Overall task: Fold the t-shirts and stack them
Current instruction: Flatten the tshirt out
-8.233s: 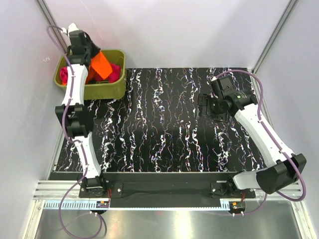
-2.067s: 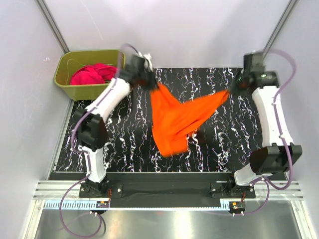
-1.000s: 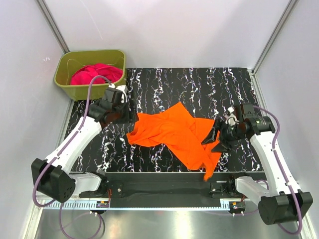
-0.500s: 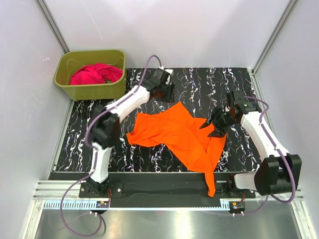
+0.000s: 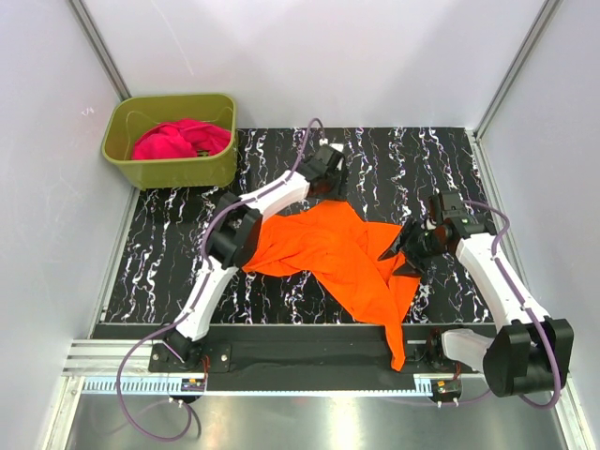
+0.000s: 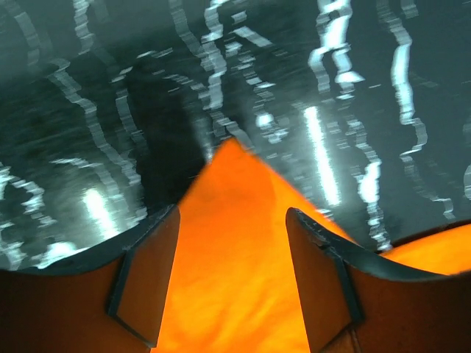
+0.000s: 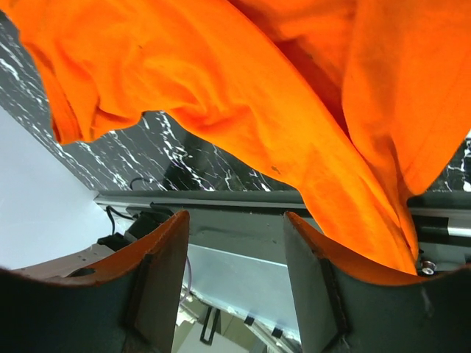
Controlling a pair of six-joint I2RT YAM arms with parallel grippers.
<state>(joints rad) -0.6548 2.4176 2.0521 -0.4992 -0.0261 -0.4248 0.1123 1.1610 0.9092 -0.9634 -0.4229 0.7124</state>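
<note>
The orange t-shirt (image 5: 328, 258) lies crumpled across the middle of the black marbled table (image 5: 281, 300), with one tail hanging over the front edge. The pink t-shirt (image 5: 178, 139) lies bunched in the green tub. At the orange shirt's far corner sits my left gripper (image 5: 330, 184). In the left wrist view this gripper (image 6: 232, 220) is open, and the pointed corner of the orange t-shirt (image 6: 232, 279) lies between its fingers. By the shirt's right edge, my right gripper (image 5: 411, 253) is open too. In the right wrist view the gripper (image 7: 234, 224) has nothing between its fingers, and the orange t-shirt (image 7: 243, 88) fills the view beyond them.
The olive-green tub (image 5: 169, 173) stands at the table's far left corner. White walls close in both sides and the back. A metal rail (image 5: 309, 337) runs along the table's front edge, between the arm bases.
My left gripper has moved from the shirt's left side round to its far corner. The right gripper has shifted slightly nearer along the right edge. The orange t-shirt has come out of the tub onto the table.
</note>
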